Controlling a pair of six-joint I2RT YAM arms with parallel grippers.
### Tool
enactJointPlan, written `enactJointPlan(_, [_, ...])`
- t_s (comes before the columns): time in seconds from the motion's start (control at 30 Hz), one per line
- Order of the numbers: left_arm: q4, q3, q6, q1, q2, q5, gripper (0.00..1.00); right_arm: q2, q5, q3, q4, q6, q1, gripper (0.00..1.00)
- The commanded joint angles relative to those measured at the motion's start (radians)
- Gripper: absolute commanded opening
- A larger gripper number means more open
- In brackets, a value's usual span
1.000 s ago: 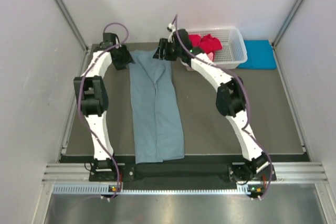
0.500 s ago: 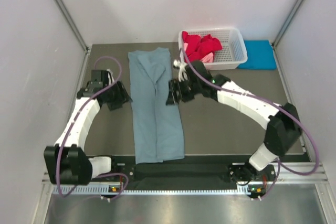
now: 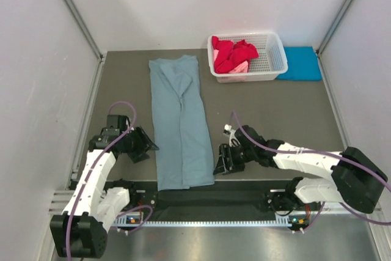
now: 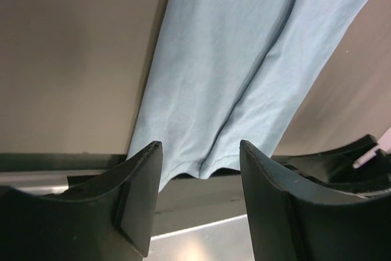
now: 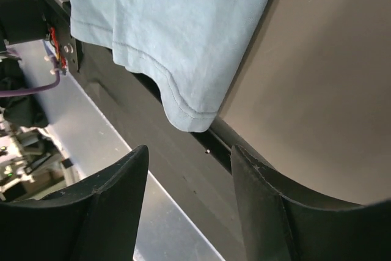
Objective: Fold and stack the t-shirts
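Left pincer (image 3: pixel 145 146) and right pincer (image 3: pixel 220 162) stand spread and empty either side of the grey-blue t-shirt (image 3: pixel 182 126), near its hem. Limp, light cloth, probably best pinched at the two hem corners. It lies as a long strip on the worktop (image 3: pixel 275 108), hem overhanging the near edge, neck end far.

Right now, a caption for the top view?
The left gripper and right gripper, both open, flank the near end of the folded grey-blue cloth t-shirt.
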Motion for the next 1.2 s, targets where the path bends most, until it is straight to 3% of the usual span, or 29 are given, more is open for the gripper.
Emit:
enactJointPlan(0.0, [-0.026,-0.004,-0.034,-0.003,-0.010,0.028,0.58,0.013,-0.020,-0.030,0.236,0.124,0.034,0.57])
enactJointPlan(0.5, [-0.133,0.083,-0.023,-0.003,0.013,0.022,0.58,0.116,-0.011,-0.040,0.232,0.179,0.071,0.49])
enactJointPlan(0.73, [-0.196,0.071,-0.023,-0.003,0.091,-0.013,0.48,0.181,0.010,-0.003,0.180,0.169,0.104,0.48])
enactJointPlan(0.97, [-0.246,0.073,0.036,-0.006,0.134,-0.087,0.54,0.231,0.029,0.026,0.167,0.167,0.111,0.47])
enactJointPlan(1.17, [-0.237,0.057,0.007,-0.091,0.156,-0.131,0.58,0.228,0.053,0.031,0.166,0.170,0.112,0.34])
